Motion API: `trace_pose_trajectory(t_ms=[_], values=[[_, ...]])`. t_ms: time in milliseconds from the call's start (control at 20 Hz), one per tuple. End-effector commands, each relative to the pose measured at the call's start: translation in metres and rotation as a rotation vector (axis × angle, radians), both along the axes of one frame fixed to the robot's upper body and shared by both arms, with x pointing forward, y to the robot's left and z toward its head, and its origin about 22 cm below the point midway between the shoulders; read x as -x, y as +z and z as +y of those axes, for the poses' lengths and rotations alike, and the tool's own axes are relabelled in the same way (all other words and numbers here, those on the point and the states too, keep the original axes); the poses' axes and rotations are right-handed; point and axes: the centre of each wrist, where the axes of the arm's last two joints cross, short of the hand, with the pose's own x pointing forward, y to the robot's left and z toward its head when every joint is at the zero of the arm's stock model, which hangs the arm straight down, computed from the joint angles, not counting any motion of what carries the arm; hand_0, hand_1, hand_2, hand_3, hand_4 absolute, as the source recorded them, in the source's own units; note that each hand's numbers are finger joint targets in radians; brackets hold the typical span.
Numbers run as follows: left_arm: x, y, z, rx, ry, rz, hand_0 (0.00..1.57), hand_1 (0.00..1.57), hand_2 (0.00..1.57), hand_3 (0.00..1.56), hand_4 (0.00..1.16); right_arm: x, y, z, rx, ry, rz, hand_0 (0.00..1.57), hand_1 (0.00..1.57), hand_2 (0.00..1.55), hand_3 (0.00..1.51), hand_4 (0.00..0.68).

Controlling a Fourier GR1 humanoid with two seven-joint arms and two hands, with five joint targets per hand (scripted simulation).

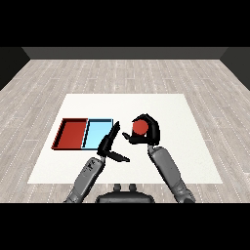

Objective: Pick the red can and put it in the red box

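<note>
Where right hand [146,128] curls, red can [139,127] sits.

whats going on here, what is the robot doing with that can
The right robot hand is curled round the red can and holds it over the white table, to the right of the two trays. The can is not yet in the red tray, which lies at the far left beside the light blue tray. The left robot hand is open, near the blue tray's right edge.
</note>
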Motion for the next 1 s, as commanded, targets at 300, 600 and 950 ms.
trace_pose_trajectory(t_ms=[300, 600, 950], values=[[-0.016, -0.014, -0.027, 0.015, -0.054, 0.095, 0.00, 0.00, 0.00, 0.00, 0.00, 0.008, -0.012, 0.007, -0.003, 0.051, -0.003, 1.57, 1.57, 1.48, 1.42, 0.648], [-0.018, 0.008, -0.035, 0.022, -0.066, 0.105, 0.00, 0.00, 0.00, 0.00, 0.00, 0.002, -0.014, 0.020, -0.020, 0.071, -0.027, 1.57, 1.57, 1.47, 1.41, 0.629], [-0.022, -0.016, -0.024, 0.045, -0.081, 0.115, 0.00, 0.00, 0.00, 0.00, 0.00, -0.002, -0.002, 0.043, -0.007, 0.087, -0.044, 1.57, 1.57, 1.48, 1.41, 0.623]])
